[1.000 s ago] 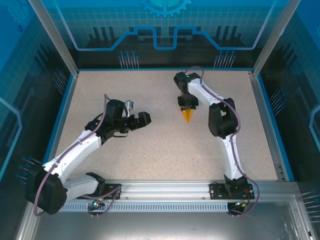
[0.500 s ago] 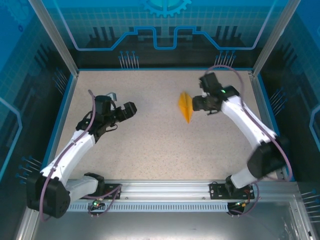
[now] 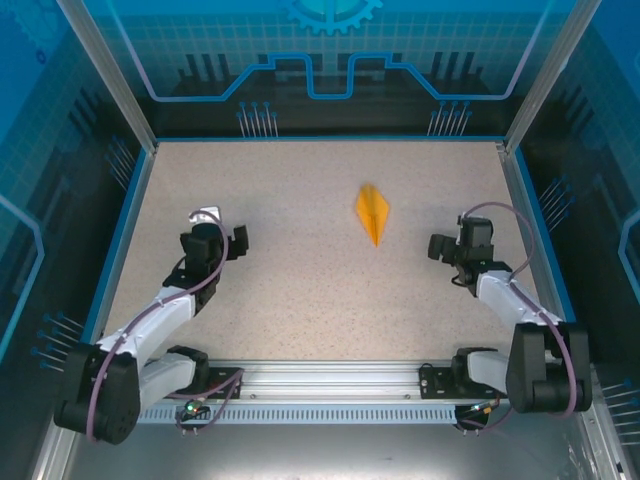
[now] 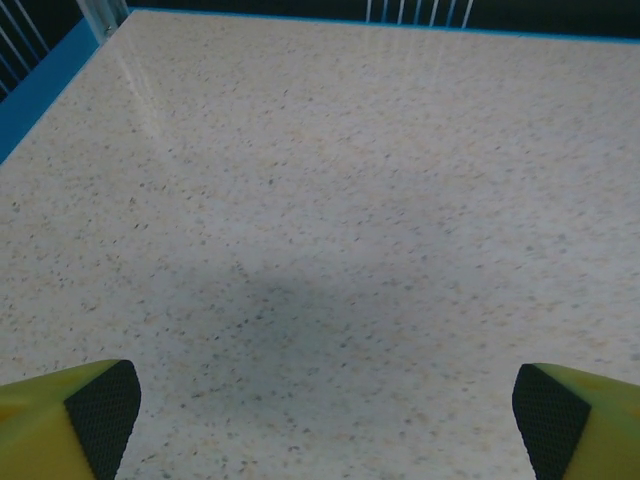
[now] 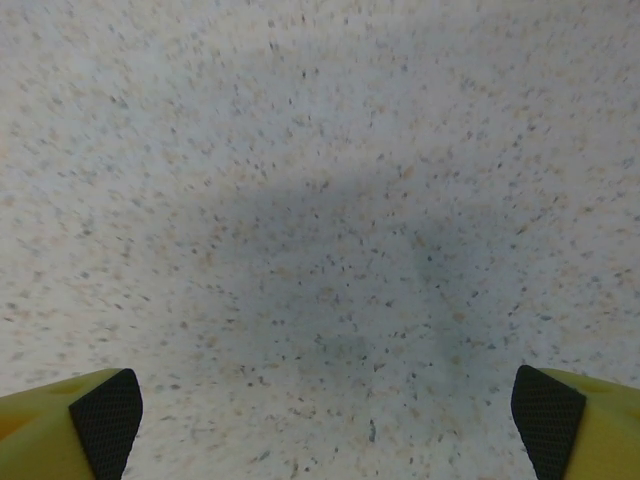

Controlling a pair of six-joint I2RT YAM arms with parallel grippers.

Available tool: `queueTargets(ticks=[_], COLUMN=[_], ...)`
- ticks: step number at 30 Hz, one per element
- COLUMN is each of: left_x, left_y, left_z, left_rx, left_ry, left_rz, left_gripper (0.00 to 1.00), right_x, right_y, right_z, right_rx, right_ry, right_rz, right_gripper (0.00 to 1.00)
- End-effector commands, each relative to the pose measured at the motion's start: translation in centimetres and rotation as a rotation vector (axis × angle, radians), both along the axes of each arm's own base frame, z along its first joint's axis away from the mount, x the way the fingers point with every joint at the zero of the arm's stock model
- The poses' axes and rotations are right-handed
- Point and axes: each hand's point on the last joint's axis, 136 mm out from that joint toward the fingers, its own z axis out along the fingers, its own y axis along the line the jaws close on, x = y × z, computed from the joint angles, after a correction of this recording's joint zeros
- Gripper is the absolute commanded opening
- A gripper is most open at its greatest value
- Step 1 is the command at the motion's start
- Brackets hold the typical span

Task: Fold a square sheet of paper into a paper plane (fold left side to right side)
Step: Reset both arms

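The paper plane [image 3: 372, 212], a narrow orange-yellow dart with its sharp tip toward me, lies free on the speckled table [image 3: 300, 280], right of centre. A flat square sheet of paper is out of view. My left gripper [image 3: 224, 229] stands open above the table at the left, well away from the plane. The left wrist view has its yellow fingers [image 4: 70, 415] wide apart, with bare table between them at the left gripper [image 4: 320, 410]. My right gripper [image 3: 455, 240] is open to the right of the plane and apart from it. Bare table lies between the right gripper [image 5: 320, 410] and its fingers [image 5: 75, 420].
A blue rim [image 3: 120, 235] and clear walls fence the table on three sides. The rail [image 3: 330, 378] with both arm bases runs along the near edge. Both arms are folded back toward their bases.
The right gripper opened, let go of the paper plane and pulled back to the right and toward me. The left arm drew back left. The plane now lies alone.
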Motion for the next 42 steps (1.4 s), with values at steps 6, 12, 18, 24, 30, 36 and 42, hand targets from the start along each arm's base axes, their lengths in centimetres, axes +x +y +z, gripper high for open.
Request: queueTargets(ticks=[6, 12, 18, 24, 30, 36, 42], left_x=[1.8, 3.9, 5.7, 5.8, 5.8, 5.9, 5.8], left_y=[0.9, -0.2, -0.7, -0.2, -0.3, -0.3, -0.4], left_z=[-0.2, -1.5, -3.9, -4.1, -4.0, -3.9, -4.0], left_rx=[0.015, -0.055, -0.074, -0.086, -0.087, -0.087, -0.087], left_ry=[-0.195, -0.204, -0.107, -0.097, -0.096, -0.097, -0.094], left_rz=[-0.076, -0.164, -0.207, -0.183, -0.189, -0.191, -0.195], left_gripper=[0.99, 0.99, 0.99, 0.99, 0.99, 0.99, 0.99], right_x=[5.8, 7.1, 7.1, 7.1, 7.2, 7.2, 7.2], right_y=[1.3, 5.8, 5.2, 5.2, 6.0, 6.1, 6.1], right_z=[4.4, 2.6, 2.3, 2.3, 2.3, 2.2, 2.2], right_rx=[-0.064, -0.161, -0.101, -0.105, -0.106, -0.1, -0.095], right_ry=[-0.381, -0.407, -0.378, -0.383, -0.375, -0.372, -0.373], right_rz=[0.12, 0.308, 0.306, 0.307, 0.346, 0.36, 0.364], right_gripper=[0.99, 0.99, 0.99, 0.99, 0.99, 0.99, 0.99])
